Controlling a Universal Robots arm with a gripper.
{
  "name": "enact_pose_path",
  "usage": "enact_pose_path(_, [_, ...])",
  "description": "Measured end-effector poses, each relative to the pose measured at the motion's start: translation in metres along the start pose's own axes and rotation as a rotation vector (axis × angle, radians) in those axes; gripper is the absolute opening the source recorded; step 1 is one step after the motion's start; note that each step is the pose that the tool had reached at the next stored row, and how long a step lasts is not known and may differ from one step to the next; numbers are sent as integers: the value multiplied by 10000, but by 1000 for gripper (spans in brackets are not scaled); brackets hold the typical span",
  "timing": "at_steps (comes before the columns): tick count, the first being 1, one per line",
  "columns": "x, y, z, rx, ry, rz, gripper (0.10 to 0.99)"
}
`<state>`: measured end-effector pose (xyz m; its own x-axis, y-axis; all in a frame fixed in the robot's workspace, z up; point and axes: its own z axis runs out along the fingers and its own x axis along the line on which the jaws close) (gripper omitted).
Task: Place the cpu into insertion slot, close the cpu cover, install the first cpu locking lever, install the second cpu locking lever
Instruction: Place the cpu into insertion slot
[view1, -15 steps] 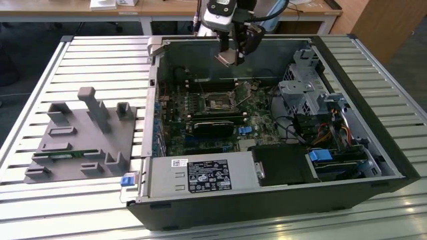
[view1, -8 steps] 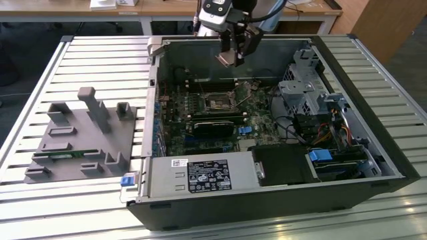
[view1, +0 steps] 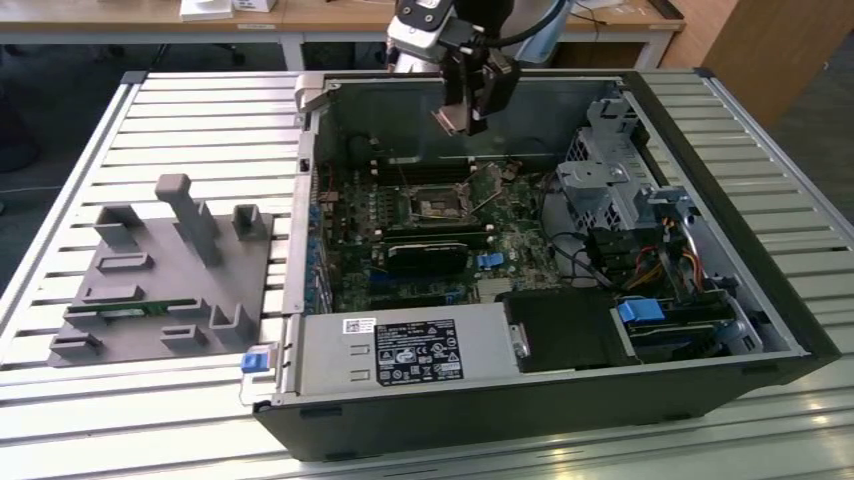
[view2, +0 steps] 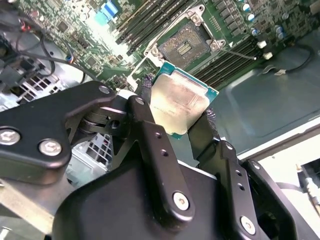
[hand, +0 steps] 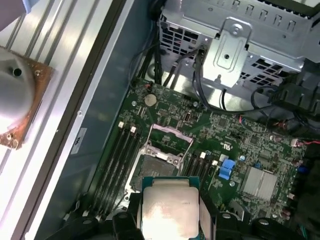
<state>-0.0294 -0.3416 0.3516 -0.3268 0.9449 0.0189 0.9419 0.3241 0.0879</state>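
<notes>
Exterior view: an open computer case (view1: 534, 400) lies on the slatted bench (view1: 200, 110), toward the exterior view's right, with a grey fixture (view1: 167, 270) beside it on the exterior view's left. The gripper (view1: 465, 122) hangs above the case interior, near the wall opposite the power supply box (view1: 400, 352), and is clamped on the cpu (view1: 450, 121). In the second wrist view the black fingers (view2: 150, 130) press against two opposite edges of the cpu (view2: 182, 100), whose dull silver top faces that camera, and the chip sits squarely between the gripper (view2: 176, 114) tips. The insertion slot (view2: 185, 45) lies on the green motherboard (view2: 235, 25) beyond the chip, bare and dark inside its silver rim, flanked by long black memory slots (view2: 150, 22); the cpu is clearly apart from it, in the air, not touching the board. In the first wrist view the cpu (hand: 170, 212) appears just short of the insertion slot (hand: 155, 167), and the cpu cover (hand: 171, 137) seems to stand raised at the slot's far side, leaving the opening free. Judging from this, the work is at its first step: the chip is picked up and carried over the case but not yet seated. The cover has not been closed, and both locking levers remain to be installed; I cannot make the levers out with certainty.
</notes>
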Motion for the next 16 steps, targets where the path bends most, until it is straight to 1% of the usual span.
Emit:
enact_pose_path(5, [0,-8,63,-7,-37,387,541])
enact_pose_path(9, [0,-13,108,-5,-44,406,541])
enact_pose_path(16, [-1,-16,143,-2,-50,405,541])
